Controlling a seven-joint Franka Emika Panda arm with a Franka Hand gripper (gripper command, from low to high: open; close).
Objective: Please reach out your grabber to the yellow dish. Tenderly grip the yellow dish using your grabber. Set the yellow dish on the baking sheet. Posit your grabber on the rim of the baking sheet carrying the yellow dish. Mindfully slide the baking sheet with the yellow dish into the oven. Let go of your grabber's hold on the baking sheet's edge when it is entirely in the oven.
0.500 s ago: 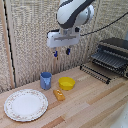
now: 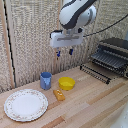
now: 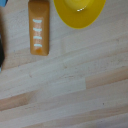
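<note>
1. White patterned plate (image 2: 25,105) lies flat on the wooden table (image 2: 95,107).
2. Blue cup (image 2: 45,80) stands upright behind it.
3. Orange-yellow oblong item (image 2: 59,94) lies just beside the cup, apart from the plate.

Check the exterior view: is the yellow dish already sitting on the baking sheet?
No, the yellow dish rests on the wooden table beside the blue cup, apart from the baking sheet at the oven.

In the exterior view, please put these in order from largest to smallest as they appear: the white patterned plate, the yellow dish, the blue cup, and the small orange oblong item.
1. White patterned plate, clearly the largest; it also lies nearest the camera.
2. Yellow dish and blue cup: too alike to rank; the dish is wider, the cup taller.
3. Orange oblong item, the smallest.
</note>
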